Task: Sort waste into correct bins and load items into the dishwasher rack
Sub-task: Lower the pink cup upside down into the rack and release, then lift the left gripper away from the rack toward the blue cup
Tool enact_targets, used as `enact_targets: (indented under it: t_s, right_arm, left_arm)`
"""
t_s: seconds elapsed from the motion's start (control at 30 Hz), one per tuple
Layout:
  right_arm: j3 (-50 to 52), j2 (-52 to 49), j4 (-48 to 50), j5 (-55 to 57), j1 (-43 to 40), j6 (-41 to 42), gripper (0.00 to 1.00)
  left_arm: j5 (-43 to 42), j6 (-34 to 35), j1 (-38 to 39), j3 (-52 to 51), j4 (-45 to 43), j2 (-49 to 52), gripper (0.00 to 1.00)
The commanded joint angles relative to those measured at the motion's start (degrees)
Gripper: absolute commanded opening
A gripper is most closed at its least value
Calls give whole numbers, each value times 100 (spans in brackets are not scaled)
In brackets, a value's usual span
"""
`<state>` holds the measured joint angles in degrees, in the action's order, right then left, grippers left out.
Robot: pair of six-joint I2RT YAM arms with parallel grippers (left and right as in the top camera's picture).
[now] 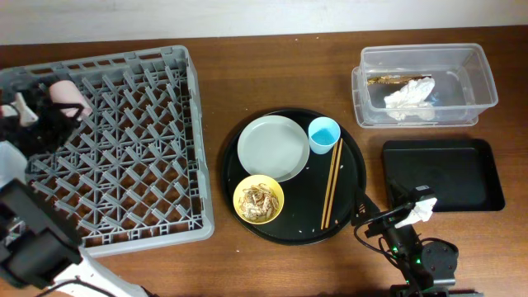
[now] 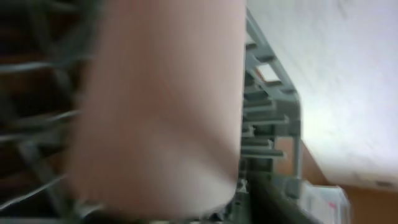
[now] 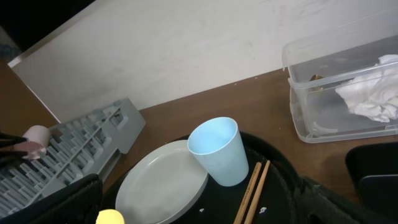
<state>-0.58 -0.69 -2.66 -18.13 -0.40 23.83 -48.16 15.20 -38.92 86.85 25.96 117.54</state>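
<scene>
The grey dishwasher rack (image 1: 115, 157) fills the left. My left gripper (image 1: 40, 114) is over its far-left corner, closing on the pink cup (image 1: 68, 97); the cup fills the blurred left wrist view (image 2: 161, 106) and hides the jaws. On the round black tray (image 1: 351, 194) are the pale plate (image 1: 272, 147), blue cup (image 1: 323, 134), chopsticks (image 1: 332, 181) and yellow bowl (image 1: 258, 199) holding beige scraps (image 1: 257, 200). My right gripper (image 3: 199, 205) is open and empty, raised at the tray's near right edge (image 1: 369, 216), facing the blue cup (image 3: 217, 149).
The clear tub (image 1: 478, 78) stands at the back right with a crumpled white tissue (image 1: 410, 95) inside. The shallow black rectangular tray (image 1: 441, 173) lies just in front of it, next to my right arm. A few crumbs dot the round tray.
</scene>
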Motion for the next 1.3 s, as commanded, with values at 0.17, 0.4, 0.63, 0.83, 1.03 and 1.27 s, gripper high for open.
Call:
enact_targets:
  t_s: [0.17,0.4,0.63,0.83,1.03,1.27]
  right_arm:
    - [26,28,-33,-72,-37,24,99]
    - [26,28,-33,-72,-37,24,99]
    - [26,28,-33,-72,-37,24,99]
    - [26,28,-33,-74,-37,24,99]
    - [26,28,-33,-72,-37,24,99]
    - [26,28,-33,-72,-37,24,99]
  left_arm:
    - [496,-9,72,-28,-195,-1143,0]
    - [3134,-205,535,-44,-544,-1158,0]
    - [1222,-96,957,-44,-520,-1235,10]
    - [1655,-446,2065,-44,63,-1257,24]
    - [4415,-463,3554,-44,33,-1241,0]
    - [5508,-1029,4350,-44,-717,-474,0]
